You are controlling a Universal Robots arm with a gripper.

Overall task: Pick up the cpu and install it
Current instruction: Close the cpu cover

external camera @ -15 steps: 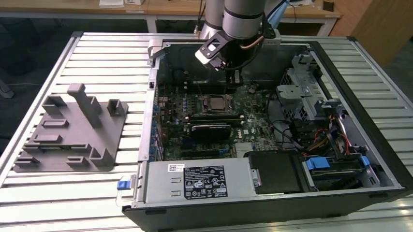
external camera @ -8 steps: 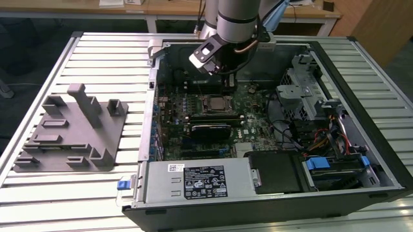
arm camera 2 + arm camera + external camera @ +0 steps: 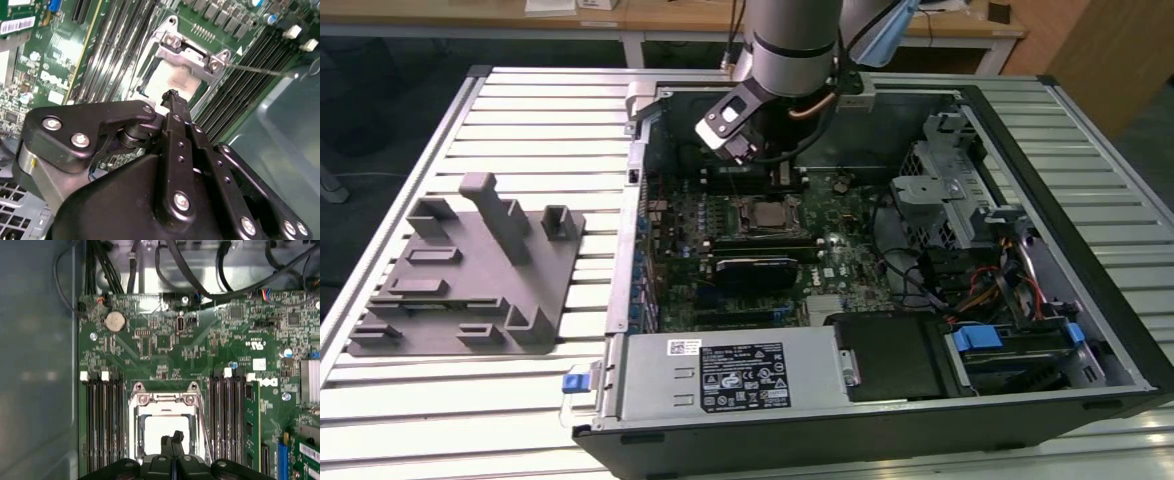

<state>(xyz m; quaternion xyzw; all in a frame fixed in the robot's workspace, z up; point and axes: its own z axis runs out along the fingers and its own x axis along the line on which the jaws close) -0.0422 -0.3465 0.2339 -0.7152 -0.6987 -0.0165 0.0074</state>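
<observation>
Hanging just above the socket (image 3: 162,399), the gripper (image 3: 172,436) has its fingers pressed together, holding nothing; the cpu (image 3: 152,426) lies inside the socket.

The cpu (image 3: 152,427) sits in the socket (image 3: 134,412) inside the case (image 3: 881,445), the fixture (image 3: 467,275) at the exterior view's left.

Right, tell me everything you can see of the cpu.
The cpu is a flat square chip with a pale, silvery, metal-looking top, faintly smudged in the second wrist view. It lies flat and level in its socket on the green motherboard. A bright metal frame borders its edges, and memory slots run along two opposite sides. The gripper, fingers shut, is directly in front of it and hides part of its top. Whether the tips touch it cannot be told.
</observation>
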